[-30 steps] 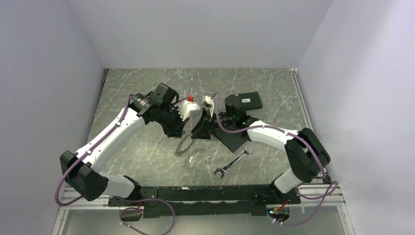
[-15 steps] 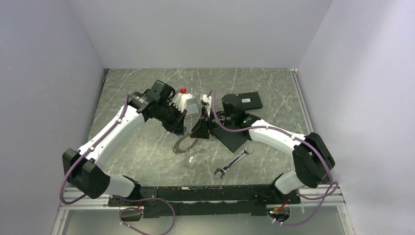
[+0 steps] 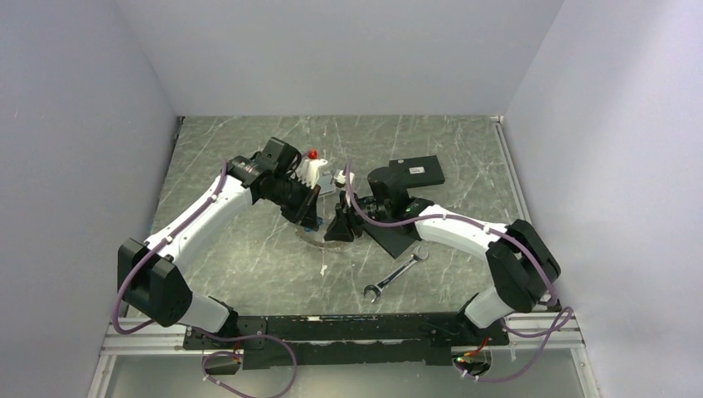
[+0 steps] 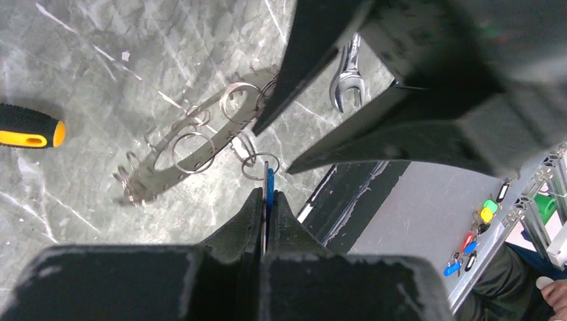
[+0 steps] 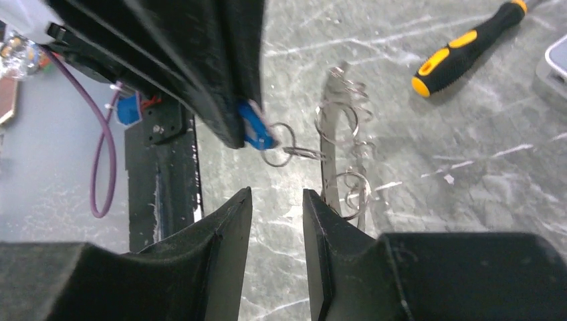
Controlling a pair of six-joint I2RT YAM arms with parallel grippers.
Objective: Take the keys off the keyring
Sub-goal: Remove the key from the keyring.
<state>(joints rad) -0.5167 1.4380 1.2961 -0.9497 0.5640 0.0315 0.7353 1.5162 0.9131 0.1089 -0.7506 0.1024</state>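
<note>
Left arm stretched forward, wrist tipped down. Left pincer pinching blue tag, which is chained through small rings to keyring hanging above tabletop. Right arm folded inward. Right pincer spread, empty, near the tag.

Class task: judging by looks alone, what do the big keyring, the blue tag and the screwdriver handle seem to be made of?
Keyring: probably steel; thin, grey, with bright reflections.
Blue tag: likely plastic; uniform saturated colour, dull sheen.
Screwdriver handle: seemingly moulded plastic or rubber; matt black with yellow bands.
</note>
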